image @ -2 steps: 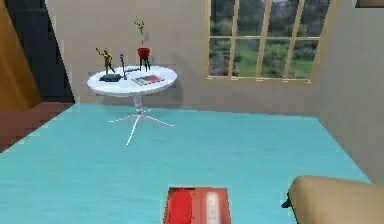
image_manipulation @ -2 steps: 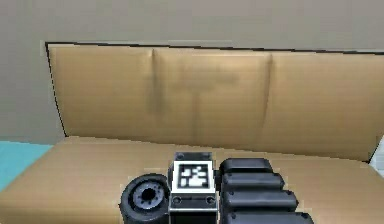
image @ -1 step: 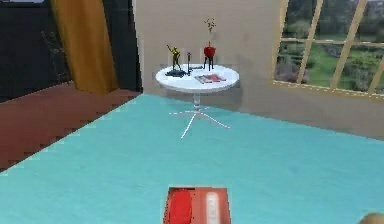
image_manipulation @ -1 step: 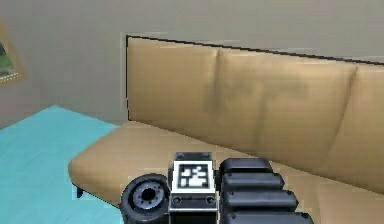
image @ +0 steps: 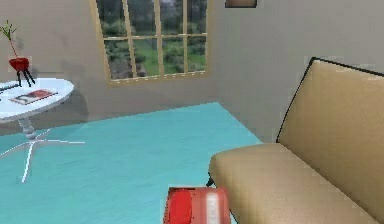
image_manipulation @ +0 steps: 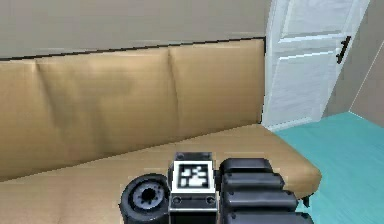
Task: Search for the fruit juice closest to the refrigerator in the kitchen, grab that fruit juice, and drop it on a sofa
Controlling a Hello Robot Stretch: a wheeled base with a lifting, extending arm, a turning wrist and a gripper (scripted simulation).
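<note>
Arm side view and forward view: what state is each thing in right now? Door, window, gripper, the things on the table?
door: shut.
window: shut.
red pot: upright on the round table.
book: closed, lying flat on that table.
gripper: sofa behind it; cannot tell whether it holds anything.

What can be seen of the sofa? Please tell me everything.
The sofa is tan, with a smooth, leather-like cover. Its backrest is divided by seams into panels; the seat is one flat cushion with a rounded end. A thin dark frame edges the backrest in the forward view. It stands on the teal floor, its back along the beige wall. The end effector shows before the seat; contact cannot be told.
</note>
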